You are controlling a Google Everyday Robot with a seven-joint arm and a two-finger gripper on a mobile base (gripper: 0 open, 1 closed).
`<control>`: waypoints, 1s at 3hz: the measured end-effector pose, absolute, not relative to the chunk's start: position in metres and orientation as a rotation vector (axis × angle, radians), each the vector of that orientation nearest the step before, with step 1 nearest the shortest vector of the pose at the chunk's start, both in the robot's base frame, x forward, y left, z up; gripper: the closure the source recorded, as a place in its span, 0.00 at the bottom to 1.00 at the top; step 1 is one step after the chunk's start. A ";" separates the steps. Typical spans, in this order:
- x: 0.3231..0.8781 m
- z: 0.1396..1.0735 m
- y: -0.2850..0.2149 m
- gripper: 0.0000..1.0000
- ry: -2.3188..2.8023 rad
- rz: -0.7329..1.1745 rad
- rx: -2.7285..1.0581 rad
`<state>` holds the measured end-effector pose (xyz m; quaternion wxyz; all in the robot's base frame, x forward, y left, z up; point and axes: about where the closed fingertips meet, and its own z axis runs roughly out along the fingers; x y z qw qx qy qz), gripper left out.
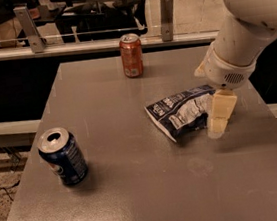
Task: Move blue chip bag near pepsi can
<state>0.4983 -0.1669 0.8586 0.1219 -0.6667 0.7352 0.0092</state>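
The cream-coloured pincer [221, 117] hangs at the 3 o'clock end of the crumpled navy-blue foil chip bag [179, 111], touching it or just beside it. It is spread wide open. The bag lies flat on the grey worktop [139, 198], right of centre. It is well apart from the dark blue pepsi can with a silver top [63, 157], which stands upright toward 8 o'clock.

A shallow pinch on the slick foil edge could slip during the carry. On arrival, the dangling bag could topple the can, which stands near the 9 o'clock edge.
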 end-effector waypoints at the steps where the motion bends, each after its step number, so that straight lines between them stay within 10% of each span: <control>1: 0.501 0.851 -0.165 0.23 2.150 0.041 -1.954; 3: 0.499 0.855 -0.158 0.70 2.141 0.086 -1.967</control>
